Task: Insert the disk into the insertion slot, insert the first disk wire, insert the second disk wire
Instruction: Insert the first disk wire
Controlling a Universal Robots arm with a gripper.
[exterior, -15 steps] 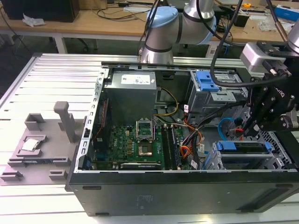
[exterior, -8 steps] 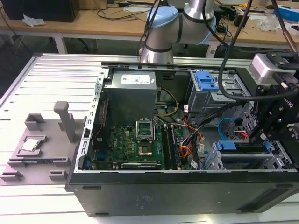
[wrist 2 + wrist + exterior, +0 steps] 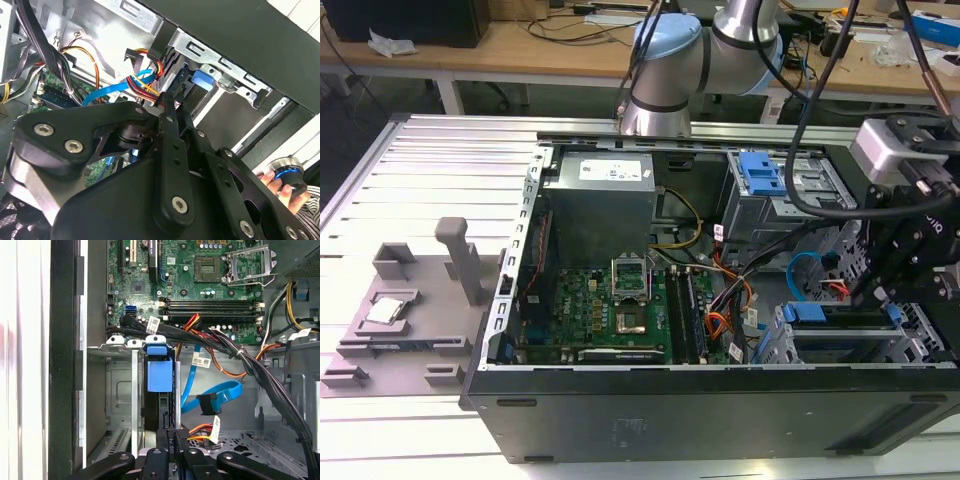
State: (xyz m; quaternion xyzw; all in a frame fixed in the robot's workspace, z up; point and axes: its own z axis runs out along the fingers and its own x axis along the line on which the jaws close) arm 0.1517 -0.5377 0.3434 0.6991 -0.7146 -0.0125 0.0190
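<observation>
One disk (image 3: 160, 376) sits inside the insertion slot (image 3: 134, 390), its blue carrier showing. Your pincer (image 3: 170, 445) is clamped on a black wire connector (image 3: 168, 433) at the disk's edge, with red and yellow leads (image 3: 201, 430) trailing from it.

Bright, even room light; glare on slatted table (image 3: 430, 160), exterior view's left; computer case (image 3: 720, 410) wall dark, shadowed.
</observation>
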